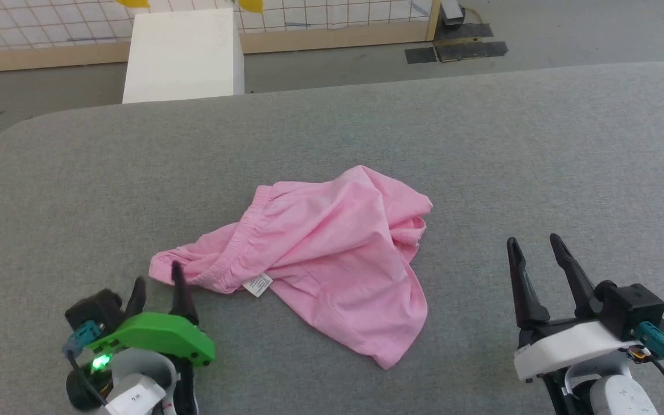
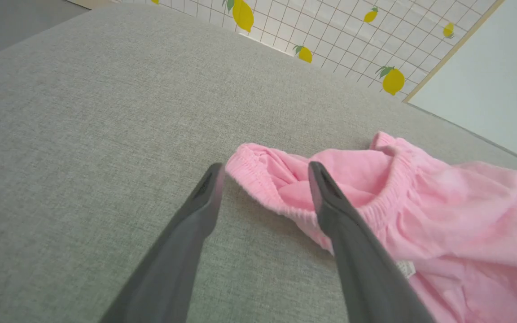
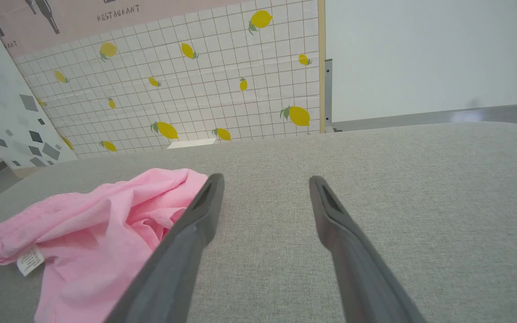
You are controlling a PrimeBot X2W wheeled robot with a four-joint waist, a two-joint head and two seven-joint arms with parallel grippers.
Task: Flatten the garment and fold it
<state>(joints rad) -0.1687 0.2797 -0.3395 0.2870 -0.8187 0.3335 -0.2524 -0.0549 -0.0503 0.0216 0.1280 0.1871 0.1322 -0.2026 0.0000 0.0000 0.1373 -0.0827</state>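
Grey table (image 1: 482, 144), white box (image 1: 182, 55), lemon-print wall (image 3: 195, 89)

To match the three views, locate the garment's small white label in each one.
Head view: the label sits left of centre, below the waistband.
Left wrist view: lower right, a white sliver beside a finger.
Right wrist view: lower left, on the garment's edge.
Shared landmark: the ruffled waistband that the label hangs from.

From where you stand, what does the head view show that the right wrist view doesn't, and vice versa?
Head view's extras: the left jaws and their green cover, open by the garment's waistband end, and dark mats on the floor. Right wrist view's extras: a RESTAURANT sign and a speckled panel. Shared: the garment, its white label, the grey table, the lemon wall, the right jaws, open.
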